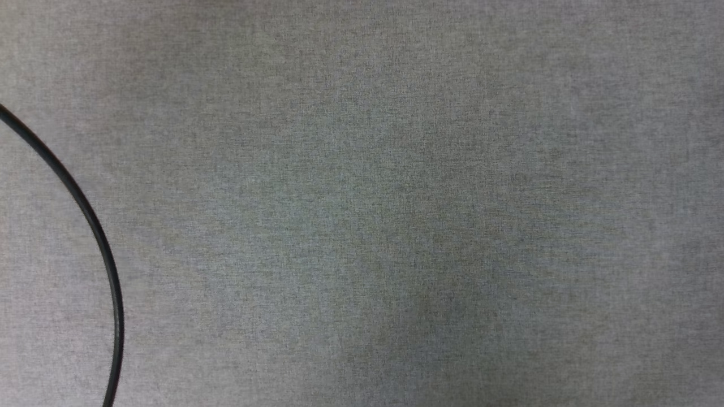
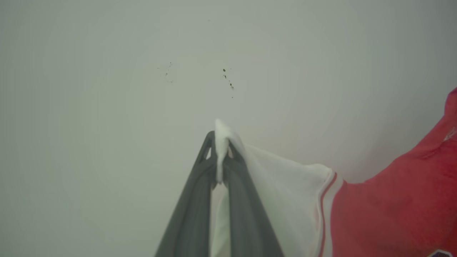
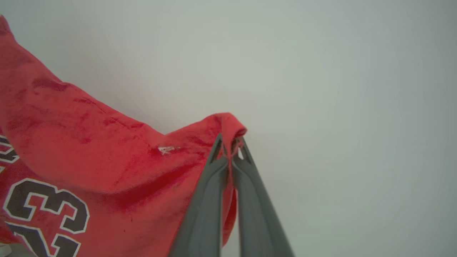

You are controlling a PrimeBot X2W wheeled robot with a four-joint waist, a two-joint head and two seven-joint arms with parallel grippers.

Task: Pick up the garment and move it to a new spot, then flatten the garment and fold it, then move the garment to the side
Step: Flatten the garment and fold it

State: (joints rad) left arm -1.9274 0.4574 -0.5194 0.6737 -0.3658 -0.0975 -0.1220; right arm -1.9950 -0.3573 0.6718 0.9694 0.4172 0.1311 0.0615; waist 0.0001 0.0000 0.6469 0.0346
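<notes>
The bright red soft-fabric T-shirt (image 2: pixel 392 207) with white, stripe-edged sleeves hung between the 2 arms. The left gripper (image 2: pixel 222 142) was clenched on a white sleeve tip and the right gripper (image 3: pixel 230 142) pinched a red fold. A thin black cable (image 1: pixel 96 226) curved along the left side of the grey cloth-covered table (image 1: pixel 396 198)

Soft even light; faint broad shadows; wrist views hazy, corners darkened.

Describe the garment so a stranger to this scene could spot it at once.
Against the pale grey backdrop, find the two dark-fingered hands. The left hand pinches the garment's white sleeve, the right hand its red edge. Bright red cloth and dark, white-outlined numerals set it apart from the grey around it.
</notes>
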